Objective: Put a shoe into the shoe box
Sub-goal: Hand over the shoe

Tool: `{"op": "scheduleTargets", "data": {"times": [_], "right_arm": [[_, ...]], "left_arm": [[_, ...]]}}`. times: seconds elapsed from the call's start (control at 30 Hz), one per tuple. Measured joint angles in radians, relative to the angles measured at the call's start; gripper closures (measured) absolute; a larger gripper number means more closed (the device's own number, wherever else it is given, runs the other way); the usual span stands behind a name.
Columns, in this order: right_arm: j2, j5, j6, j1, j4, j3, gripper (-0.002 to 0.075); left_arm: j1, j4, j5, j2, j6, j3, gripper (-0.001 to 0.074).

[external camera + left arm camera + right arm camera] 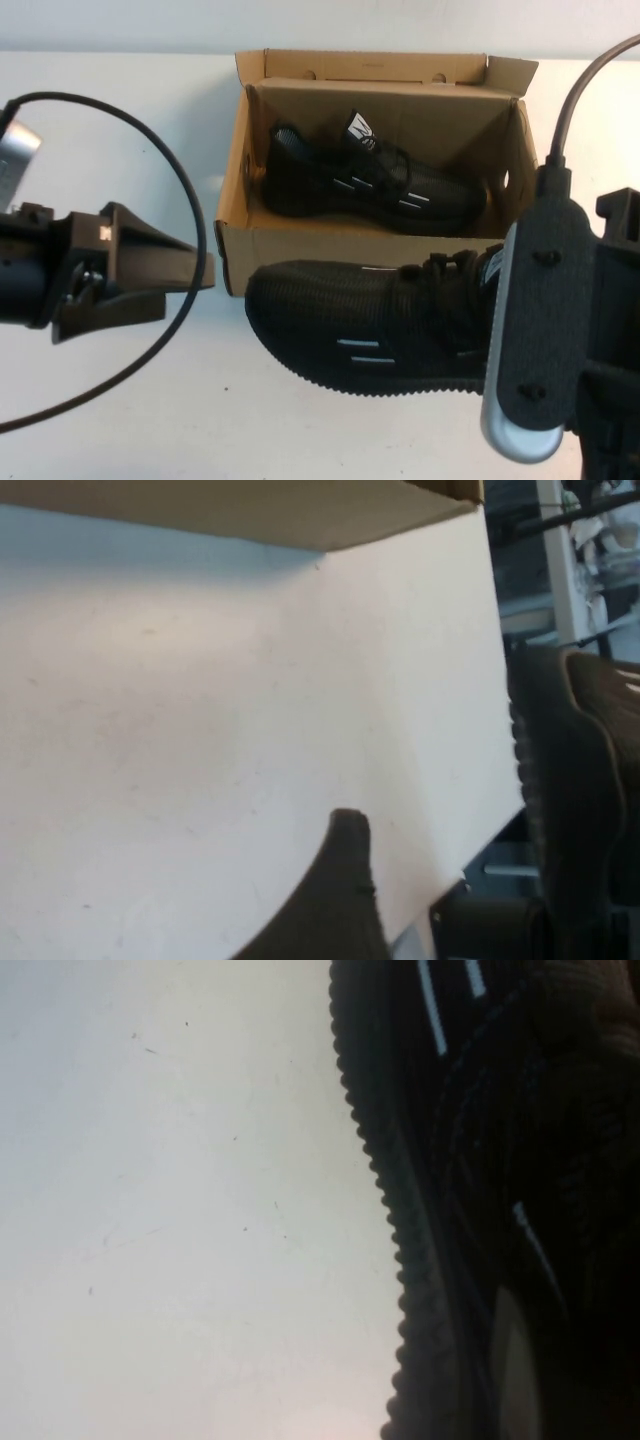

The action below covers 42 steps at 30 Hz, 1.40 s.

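The brown cardboard shoe box (240, 245) stands open at the back middle of the table. One black mesh sneaker (370, 185) lies inside it. A second look-alike shoe (370, 325) is held in the air just in front of the box, toe to the left, overlapping the front wall. Its heel disappears under my right arm's wrist housing (545, 320), which hides the right gripper. The right part of the right wrist view is filled by this shoe's sole edge and side (470, 1160). My left gripper (190, 290) is open at the box's front left corner, holding nothing. One of its fingers (335, 900) shows over bare table.
The white table (150, 400) stretches in front and to the left. A black cable (190, 200) loops from the left arm near the box's left wall. The box's underside edge (250, 510) shows in the left wrist view.
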Motion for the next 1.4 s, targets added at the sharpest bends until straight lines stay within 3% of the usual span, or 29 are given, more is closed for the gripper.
{"op": "scheduleTargets", "data": {"times": [0.1, 0.4, 1.4], "right_arm": [[0.000, -0.012, 0.000, 0.000, 0.000, 0.000, 0.0734], [0.000, -0.052, 0.000, 0.000, -0.002, 0.001, 0.0734], [0.002, -0.181, -0.071, 0.000, 0.081, 0.001, 0.0734]], "left_arm": [[-0.048, -0.028, 0.000, 0.000, -0.020, 0.000, 0.0075], [-0.159, -0.139, 0.000, 0.000, -0.020, 0.000, 0.0068], [-0.193, -0.217, -0.002, 0.043, -0.008, 0.000, 0.0071]]}}
